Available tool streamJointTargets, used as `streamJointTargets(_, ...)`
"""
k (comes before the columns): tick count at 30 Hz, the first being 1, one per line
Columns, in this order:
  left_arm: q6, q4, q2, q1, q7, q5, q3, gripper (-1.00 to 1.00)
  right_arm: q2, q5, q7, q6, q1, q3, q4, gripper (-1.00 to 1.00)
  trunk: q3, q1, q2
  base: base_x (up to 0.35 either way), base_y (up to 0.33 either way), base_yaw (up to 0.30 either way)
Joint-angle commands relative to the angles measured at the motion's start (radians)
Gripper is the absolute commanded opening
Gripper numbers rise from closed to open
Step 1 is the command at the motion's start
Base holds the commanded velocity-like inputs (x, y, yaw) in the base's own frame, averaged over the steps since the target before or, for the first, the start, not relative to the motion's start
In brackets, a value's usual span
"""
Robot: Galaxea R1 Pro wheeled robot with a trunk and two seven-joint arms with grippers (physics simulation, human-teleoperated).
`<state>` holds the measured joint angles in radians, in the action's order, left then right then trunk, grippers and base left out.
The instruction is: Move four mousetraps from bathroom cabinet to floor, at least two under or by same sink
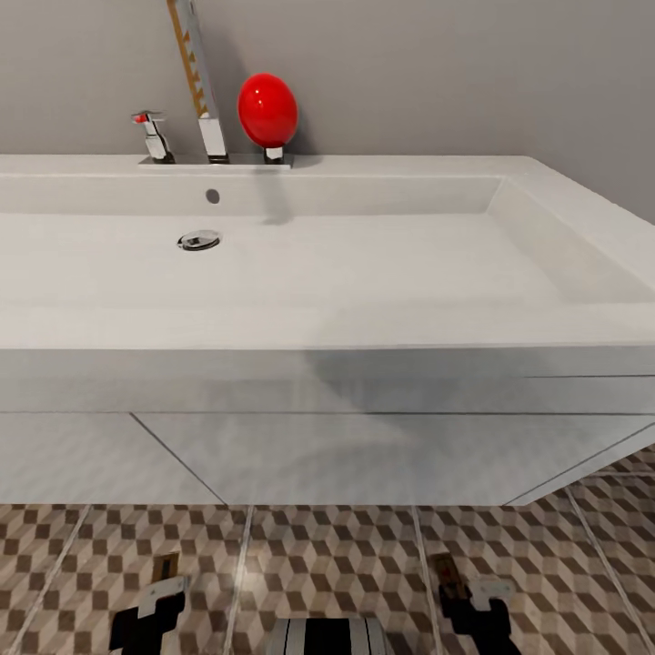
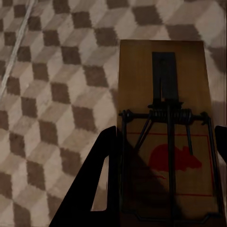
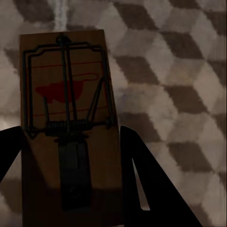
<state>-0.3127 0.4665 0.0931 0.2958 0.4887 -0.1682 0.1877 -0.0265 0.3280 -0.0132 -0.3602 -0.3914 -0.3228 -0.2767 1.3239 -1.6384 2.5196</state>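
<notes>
- Two mousetraps: one wooden board (image 2: 163,137) with a dark spring and a red mouse mark in the left wrist view, and a second board (image 3: 66,132) of the same kind in the right wrist view.
- Two grippers low in the head view: the left gripper (image 1: 156,605) and the right gripper (image 1: 475,600), each with a slim brown board edge at it.
- One wide white sink (image 1: 364,273), with one round metal drain (image 1: 198,240) and one small overflow hole (image 1: 212,196).
- One chrome tap (image 1: 155,136) with a red tip.
- One red egg-shaped object (image 1: 267,109) on the sink's back ledge.
- One cube-patterned tiled floor (image 1: 327,555).
</notes>
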Motion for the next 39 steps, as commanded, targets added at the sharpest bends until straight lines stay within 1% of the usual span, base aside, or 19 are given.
streamJointTargets(1, -0.006, 0.005, 0.0, 0.0, 0.007, -0.009, 0.008, -1.0, 0.0, 0.007, -0.004, -0.005, -0.001, -0.007, 0.0, -1.0, 0.001, 0.0, 0.0, 0.0, 0.0, 0.0)
streamJointTargets(4, -0.008, 0.015, -0.002, 0.001, 0.006, -0.008, 0.007, -1.0, 0.0, 0.007, -0.01, -0.005, -0.001, -0.007, -0.001, -1.0, 0.001, 0.0, 0.0, 0.0, 0.0, 0.0)
streamJointTargets(5, -0.001, 0.056, -0.002, 0.001, -0.003, -0.006, 0.007, -1.0, 0.0, 0.008, -0.011, -0.005, 0.0, -0.006, -0.003, -1.0, 0.001, 0.0, 0.0, 0.0, 0.0, 0.0)
streamJointTargets(9, 0.004, 0.083, 0.0, 0.001, -0.005, -0.004, 0.007, -1.0, 0.0, 0.008, -0.011, -0.004, -0.001, -0.005, -0.027, -1.0, 0.001, 0.0, 0.0, 0.0, 0.0, 0.0)
streamJointTargets(10, 0.015, 0.088, 0.0, 0.002, -0.005, -0.004, 0.007, -1.0, 0.0, 0.008, -0.011, -0.004, -0.001, -0.005, -0.036, -1.0, 0.001, 0.0, 0.0, 0.0, 0.0, 0.0)
streamJointTargets(12, 0.053, 0.101, 0.0, 0.006, -0.005, -0.004, 0.007, -1.0, 0.0, 0.007, -0.01, -0.004, -0.001, -0.004, -0.049, -1.0, 0.001, 0.0, 0.0, 0.0, 0.0, 0.0)
streamJointTargets(14, 0.124, 0.137, 0.001, 0.011, -0.005, -0.005, 0.007, -1.0, 0.0, 0.007, -0.01, -0.003, -0.001, -0.004, -0.066, -1.0, 0.001, 0.0, 0.0, 0.0, 0.0, 0.0)
streamJointTargets(16, 0.176, 0.179, 0.0, 0.013, -0.005, -0.004, 0.007, -1.0, 0.001, 0.008, -0.01, -0.003, -0.001, -0.002, -0.083, -1.0, 0.001, 0.0, 0.0, 0.0, 0.0, 0.0)
streamJointTargets(19, 0.203, 0.207, -0.001, 0.014, -0.004, -0.004, 0.007, -1.0, 0.002, 0.008, -0.01, -0.002, -0.005, 0.001, -0.095, -1.0, 0.001, 0.0, 0.0, 0.0, 0.0, 0.0)
streamJointTargets(25, 0.215, 0.224, 0.0, 0.018, -0.004, -0.004, 0.007, -1.0, 0.003, 0.008, -0.01, 0.002, -0.029, 0.002, -0.101, -1.0, 0.001, 0.0, 0.0, 0.0, 0.0, 0.0)
streamJointTargets(35, 0.217, 0.227, 0.001, 0.036, -0.006, -0.003, 0.008, -1.0, 0.008, 0.009, -0.01, 0.001, -0.04, 0.002, -0.102, -1.0, 0.001, 0.0, 0.0, 0.0, 0.0, 0.0)
streamJointTargets(37, 0.217, 0.225, 0.001, 0.041, -0.015, -0.002, 0.009, -1.0, 0.009, 0.008, -0.01, 0.002, -0.048, 0.002, -0.101, -1.0, 0.001, 0.0, 0.0, 0.0, 0.0, 0.0)
streamJointTargets(39, 0.216, 0.224, 0.0, 0.045, -0.042, -0.002, 0.008, -1.0, 0.009, 0.008, -0.009, 0.002, -0.052, 0.002, -0.101, -1.0, 0.001, 0.0, 0.0, 0.0, 0.0, 0.0)
